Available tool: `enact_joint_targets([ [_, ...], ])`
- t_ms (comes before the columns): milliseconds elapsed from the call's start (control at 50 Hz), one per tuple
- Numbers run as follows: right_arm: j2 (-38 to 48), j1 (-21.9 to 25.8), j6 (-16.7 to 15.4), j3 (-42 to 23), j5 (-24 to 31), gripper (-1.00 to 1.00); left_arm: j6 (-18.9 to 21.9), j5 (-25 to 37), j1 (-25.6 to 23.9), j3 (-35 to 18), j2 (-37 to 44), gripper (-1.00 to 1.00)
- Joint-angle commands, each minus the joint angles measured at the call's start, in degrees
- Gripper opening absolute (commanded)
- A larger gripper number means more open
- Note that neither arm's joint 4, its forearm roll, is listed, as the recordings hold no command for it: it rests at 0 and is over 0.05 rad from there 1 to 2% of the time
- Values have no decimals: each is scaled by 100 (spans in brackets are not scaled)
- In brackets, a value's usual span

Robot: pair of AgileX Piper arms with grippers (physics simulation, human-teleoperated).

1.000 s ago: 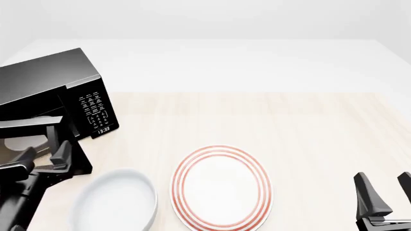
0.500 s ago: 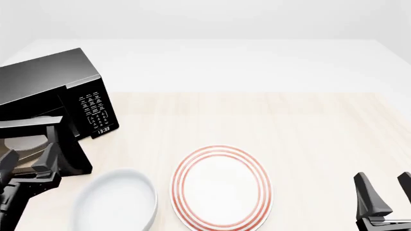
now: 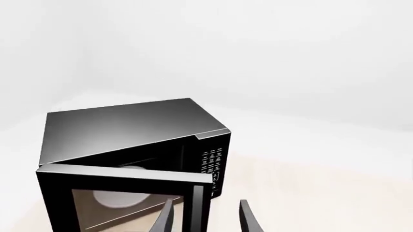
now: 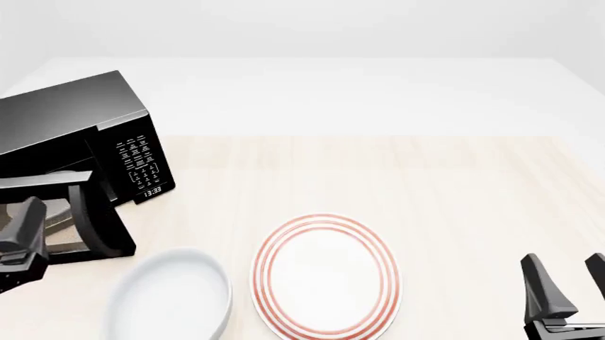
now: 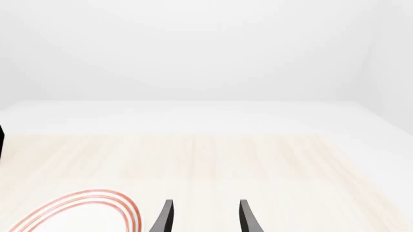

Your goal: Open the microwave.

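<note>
black microwave stands with its door swung out

glossy black microwave [image 4: 81, 134] sits at the far left of the pale wood bench [image 4: 454, 191], its keypad and small clock facing toward the bench's middle. its door [image 3: 125, 200] is swung well out from the body, with the vertical bar handle [image 3: 198, 208] on the door's free edge; through the glass window a pale round turntable shows inside. in the left wrist view the two fingertips [image 3: 165, 220] of the left end effector [image 3: 205, 220] stand apart, one in front of the door near the handle, the other out over the bare bench, and they clamp nothing. in the front view the left end effector [image 4: 21, 244] is at the left edge, just beside the open door. the right end effector [image 4: 567, 294] rests low at the near right corner, its fingers spread with nothing between them, well apart from the microwave. a white plate with red rings [image 4: 326, 276] lies near the middle of the near edge, and a plain white bowl [image 4: 170, 294] sits just to its left, near the door's lower corner.
</note>
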Motion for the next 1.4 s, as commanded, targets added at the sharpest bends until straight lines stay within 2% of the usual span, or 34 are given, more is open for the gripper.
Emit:
enact_joint_targets([
  [20, 0, 0, 0, 0, 0, 100, -13, 1005, -19, -631, -605, 100],
  [160, 1, 0, 0, 0, 0, 100, 85, 1352, -85, -1106, -626, 100],
  [180, -1, 0, 1, 0, 0, 100, 113, 1217, -106, -861, -789, 100],
  [260, 1, 1, 0, 0, 0, 100, 172, 1260, -136, -976, -828, 100],
  [360, -1, 0, 1, 0, 0, 100, 106, 1204, -123, -1127, -579, 100],
  [440, 0, 1, 0, 0, 0, 100, 152, 1223, -169, -1365, -378, 100],
  [580, 0, 0, 1, 0, 0, 100, 255, 982, -332, -1428, -55, 100],
  [740, 0, 0, -1, 0, 0, 100, 388, 1069, -388, -1643, 82, 100],
  [840, 0, 1, 2, 0, 0, 100, 577, 1251, -468, -2040, 333, 100],
  [880, 0, -1, -2, 0, 0, 100, 510, 1199, -463, -1956, 331, 100],
  [1040, 1, 0, 2, 0, 0, 100, 716, 1519, -436, -2424, 585, 100],
  [1100, 0, 0, -1, 0, 0, 100, 647, 1687, -395, -2618, 674, 100],
  [1140, 0, 1, 0, 0, 0, 100, 615, 1693, -383, -2558, 667, 100],
  [1180, 0, 1, 0, 0, 0, 100, 528, 1865, -401, -2793, 840, 100],
  [1220, 0, 1, 0, 0, 0, 100, 656, 1919, -427, -2886, 844, 100],
  [1240, -1, 0, 1, 0, 0, 100, 549, 1937, -423, -2862, 872, 100],
  [1300, 0, -1, 0, 0, 0, 100, 587, 1971, -474, -2881, 936, 100],
  [1340, -1, -1, -1, 0, 0, 100, 726, 2140, -619, -3092, 1079, 100],
  [1400, -1, 0, 1, 0, 0, 100, 825, 2147, -668, -3088, 1093, 100],
])
